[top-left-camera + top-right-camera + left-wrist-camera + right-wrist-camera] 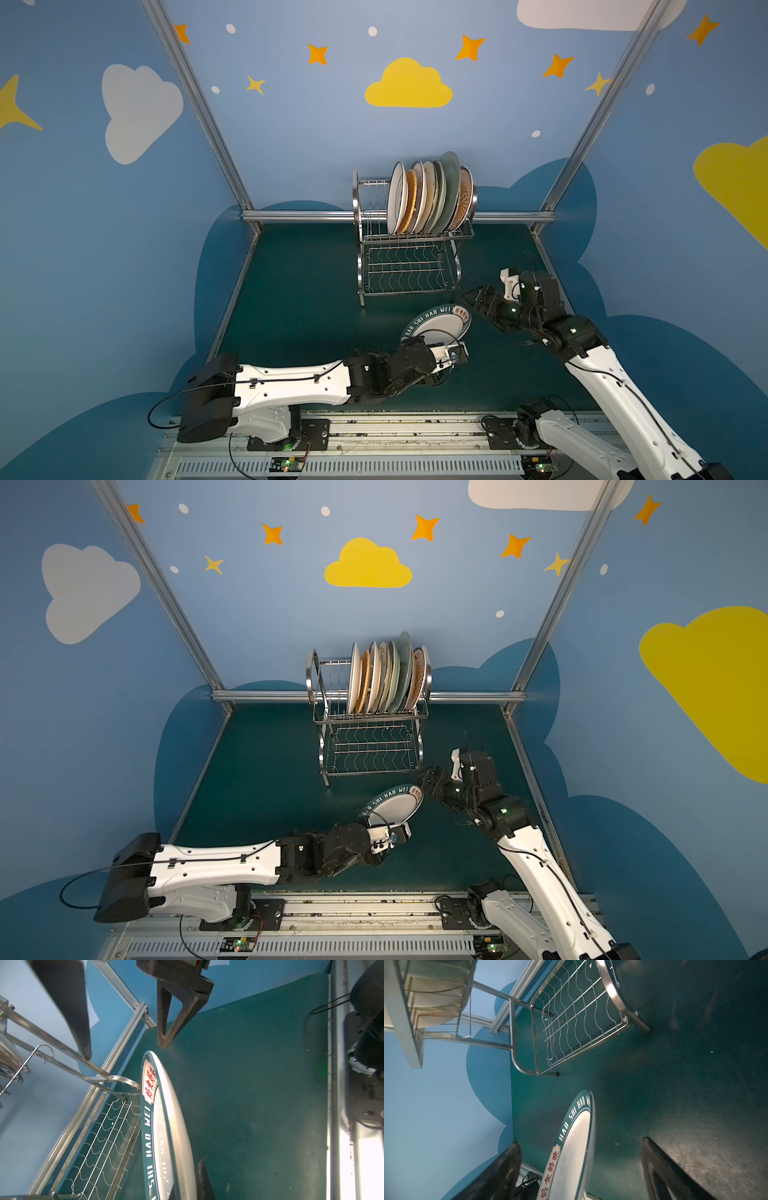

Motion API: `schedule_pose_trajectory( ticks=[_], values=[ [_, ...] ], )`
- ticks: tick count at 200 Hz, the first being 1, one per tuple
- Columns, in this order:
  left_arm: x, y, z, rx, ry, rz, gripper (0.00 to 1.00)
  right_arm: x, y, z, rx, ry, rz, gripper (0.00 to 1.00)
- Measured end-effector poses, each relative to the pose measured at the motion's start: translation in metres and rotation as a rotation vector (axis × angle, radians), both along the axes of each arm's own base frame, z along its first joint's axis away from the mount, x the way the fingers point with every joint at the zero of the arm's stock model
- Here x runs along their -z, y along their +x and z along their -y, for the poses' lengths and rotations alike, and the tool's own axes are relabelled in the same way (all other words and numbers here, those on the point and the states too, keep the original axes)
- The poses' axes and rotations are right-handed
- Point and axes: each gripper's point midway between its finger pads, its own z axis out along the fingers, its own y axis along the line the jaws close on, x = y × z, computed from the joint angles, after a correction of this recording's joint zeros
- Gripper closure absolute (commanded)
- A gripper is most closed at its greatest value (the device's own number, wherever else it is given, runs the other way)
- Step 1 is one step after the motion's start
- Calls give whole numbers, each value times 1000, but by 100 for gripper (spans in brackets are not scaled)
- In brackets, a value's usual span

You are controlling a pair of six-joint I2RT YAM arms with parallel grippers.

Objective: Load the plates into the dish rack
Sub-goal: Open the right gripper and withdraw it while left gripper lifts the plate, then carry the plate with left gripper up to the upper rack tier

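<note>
Left gripper (413,341) pinches the near rim of the tilted teal-rimmed white lettered ceramic plate (440,326), right gripper (124,1051) spread just off its far rim, shiny steel wire dish rack (415,238) beyond; likely stiff, glazed-slick, chippable, so grip the rim deep.

A white plate (440,328) with a teal rim lettered HAO SHI HAO WEI tilts on edge, near rim clamped in the left gripper (411,343), far rim between the right gripper's (468,297) spread tips. Beyond both, the steel dish rack (415,237) holds upright plates (424,199) in its upper tier.
</note>
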Motion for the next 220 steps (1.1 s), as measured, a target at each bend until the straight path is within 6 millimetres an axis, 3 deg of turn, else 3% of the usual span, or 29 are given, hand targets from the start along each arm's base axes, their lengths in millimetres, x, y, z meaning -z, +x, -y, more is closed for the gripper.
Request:
schedule_pose_trajectory(
  ticks=[57,103,129,171,195,220],
  values=[
    [-21,-12,-34,-67,-103,-153,96,-22,19,1,-61,-14,187,12],
    [-60,-11,-86,-247,-286,-306,96,-22,10,-18,-225,5,446,12],
    [-105,-6,-112,-336,-438,-370,96,-22,-4,-27,-287,-1,575,12],
    [-200,2,-138,-396,-662,-370,96,-36,-36,-39,-364,-11,820,12],
    [-254,13,-145,-426,-751,-297,96,-43,-42,-41,-369,-20,920,13],
    [-299,34,-146,-473,-803,-201,96,-37,-46,-45,-390,-29,955,12]
  ],
)
